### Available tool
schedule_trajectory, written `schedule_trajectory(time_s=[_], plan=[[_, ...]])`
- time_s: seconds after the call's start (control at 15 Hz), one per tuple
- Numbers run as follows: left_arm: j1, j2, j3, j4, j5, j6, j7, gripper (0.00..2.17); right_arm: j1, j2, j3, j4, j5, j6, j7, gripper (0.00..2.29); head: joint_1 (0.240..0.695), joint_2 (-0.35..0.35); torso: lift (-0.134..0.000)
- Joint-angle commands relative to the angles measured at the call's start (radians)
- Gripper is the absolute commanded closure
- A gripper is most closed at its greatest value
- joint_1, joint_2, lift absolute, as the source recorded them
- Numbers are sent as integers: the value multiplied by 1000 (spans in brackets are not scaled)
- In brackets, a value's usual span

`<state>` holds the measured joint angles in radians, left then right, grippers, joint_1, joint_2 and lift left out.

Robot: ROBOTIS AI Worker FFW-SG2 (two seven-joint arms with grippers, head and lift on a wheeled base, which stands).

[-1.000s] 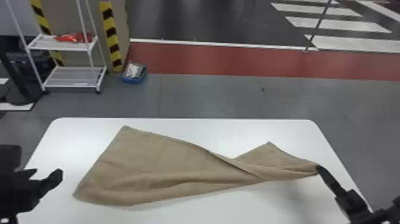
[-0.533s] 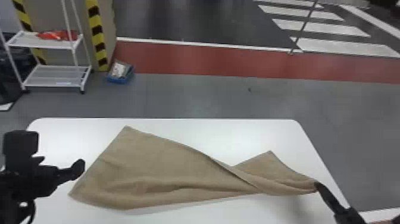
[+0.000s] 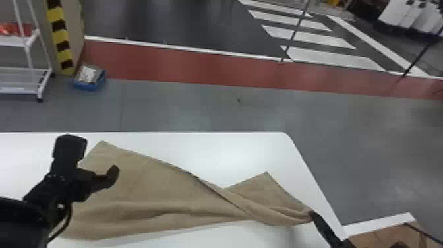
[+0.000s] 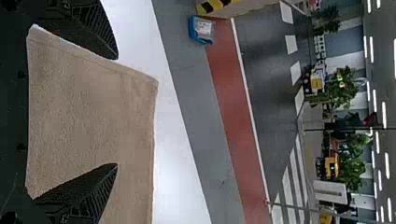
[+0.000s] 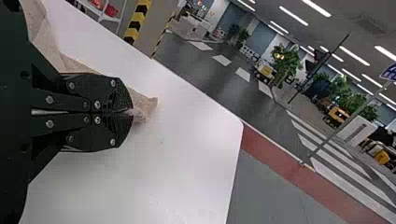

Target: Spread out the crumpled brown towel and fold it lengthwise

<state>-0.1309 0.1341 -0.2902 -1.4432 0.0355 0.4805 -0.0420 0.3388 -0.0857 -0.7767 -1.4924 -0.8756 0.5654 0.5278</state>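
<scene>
The right gripper (image 3: pixel 311 215) is closed on the right end of the brown towel (image 3: pixel 151 191); the left gripper (image 3: pixel 93 159) is over the towel's left part, its fingers wide apart. From the pinched end the towel runs leftward through a diagonal fold, a corner jutting toward the far side, and broadens across the white table (image 3: pixel 211 145); beyond, on the floor, a blue bin (image 3: pixel 88 86) sits beside a white shelf unit (image 3: pixel 20 90).

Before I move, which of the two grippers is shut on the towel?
The right gripper: it is shut on the gathered right-hand end of the brown towel, while the left gripper is open above the broader left-hand part.
</scene>
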Motion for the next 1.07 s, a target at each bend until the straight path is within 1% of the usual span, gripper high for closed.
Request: schedule_trajectory(time_s=[0.0, 0.07, 0.13, 0.2, 0.33, 0.47, 0.53, 0.67, 0.93, 1.0], plan=[[-67, -36, -41, 129, -23, -3, 7, 178, 23, 29, 1, -57, -3, 11, 9, 1865, 695, -350, 0], [-81, -37, -44, 161, -23, -6, 7, 265, 32, 37, 5, -77, -3, 14, 9, 1865, 695, -350, 0], [-95, -42, -44, 187, -22, -6, 5, 279, 34, 41, 10, -91, 1, 11, 11, 1865, 695, -350, 0], [-110, -45, -43, 208, -20, -6, 2, 353, 34, 43, 14, -100, 9, 11, 9, 1865, 695, -350, 0], [-141, -50, -43, 253, -3, 10, -6, 356, 34, 43, 17, -104, 14, 11, 1, 1865, 695, -350, 0], [-171, -59, -43, 316, -2, 10, -9, 356, 34, 46, 24, -123, 20, 11, -3, 1865, 695, -350, 0], [-190, -60, -43, 353, 0, 10, -9, 431, 34, 50, 24, -134, 24, 11, -3, 1865, 695, -350, 0], [-211, -60, -43, 385, 12, 19, -15, 458, 39, 58, 24, -150, 27, 11, -3, 1865, 695, -350, 0], [-242, -62, -58, 431, 3, 40, -16, 458, 37, 58, 25, -154, 29, 11, -3, 1865, 695, -350, 0], [-246, -62, -58, 443, 4, 40, -16, 593, 37, 58, 25, -158, 29, 14, -2, 1865, 695, -350, 0]])
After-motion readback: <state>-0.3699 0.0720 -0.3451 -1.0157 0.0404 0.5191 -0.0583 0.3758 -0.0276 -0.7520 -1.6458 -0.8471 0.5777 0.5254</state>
